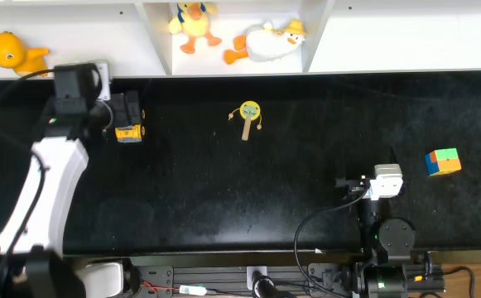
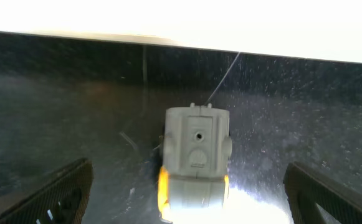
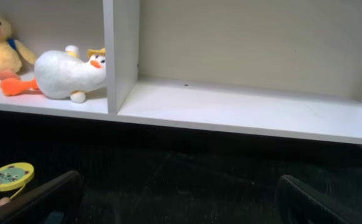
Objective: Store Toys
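On the shelf [image 1: 157, 37], housing yellow duck [image 1: 12, 51], plush duckling [image 1: 194, 23], white goose [image 1: 265, 41]; leaving toy truck [image 2: 194, 162], rattle [image 1: 248, 116], cube [image 1: 443, 161] on the table [image 1: 306, 199]; poising left gripper [image 2: 190, 193], spread, near the truck; right gripper [image 3: 174, 199] spread too.

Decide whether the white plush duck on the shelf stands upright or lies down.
Lying down: the white plush duck stretches along the shelf, feet at one end, head at the other.
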